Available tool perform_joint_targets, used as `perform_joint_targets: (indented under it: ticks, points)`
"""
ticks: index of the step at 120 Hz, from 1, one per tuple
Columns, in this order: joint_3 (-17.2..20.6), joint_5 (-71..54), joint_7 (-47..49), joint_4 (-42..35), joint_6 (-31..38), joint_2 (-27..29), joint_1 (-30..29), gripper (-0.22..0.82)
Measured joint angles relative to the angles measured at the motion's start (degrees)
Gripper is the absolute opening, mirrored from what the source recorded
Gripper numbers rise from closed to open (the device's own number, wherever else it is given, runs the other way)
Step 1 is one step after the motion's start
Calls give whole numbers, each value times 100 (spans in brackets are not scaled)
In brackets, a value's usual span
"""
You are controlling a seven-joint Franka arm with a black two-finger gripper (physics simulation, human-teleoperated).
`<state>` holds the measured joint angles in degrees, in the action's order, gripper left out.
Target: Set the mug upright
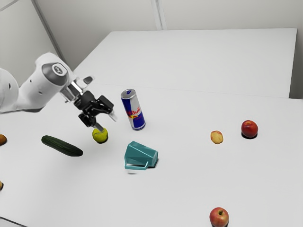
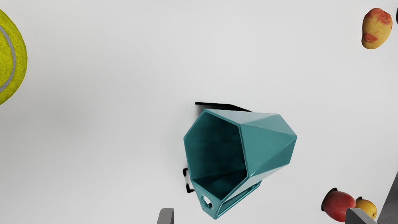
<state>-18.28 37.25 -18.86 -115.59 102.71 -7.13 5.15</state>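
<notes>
The gripper (image 1: 106,122) is raised above the table (image 1: 184,189), with its fingertips aimed down toward the surface. Jaw state: wide apart, with a broad gap between the two fingertips. Load: none; nothing is held.

The teal faceted mug (image 1: 141,155) lies on its side on the table, apart from the gripper. Its open mouth faces the gripper side, and the wrist view looks into the dark interior. The base points toward the exterior view's right. The handle (image 1: 137,167) is on the side nearest the exterior camera.

Adjacent items: a tennis ball (image 1: 100,135) rests between the mug and a cucumber (image 1: 61,145), which lies toward the exterior view's left. A Red Bull can (image 1: 134,111) stands upright beyond the mug. Toward the exterior view's right are a yellow-and-red fruit (image 1: 217,137) and, just beside it, a dark red apple (image 1: 249,128). A second apple (image 1: 219,216) rests nearer the exterior camera.
</notes>
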Motion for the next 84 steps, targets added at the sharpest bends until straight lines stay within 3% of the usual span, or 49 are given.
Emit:
perform_joint_targets:
  ticks: [40,84]
  points:
    - [23,585,-499,-674,278,38,299,60]
    - [76,1034,-873,-730,531,-302,387,60]
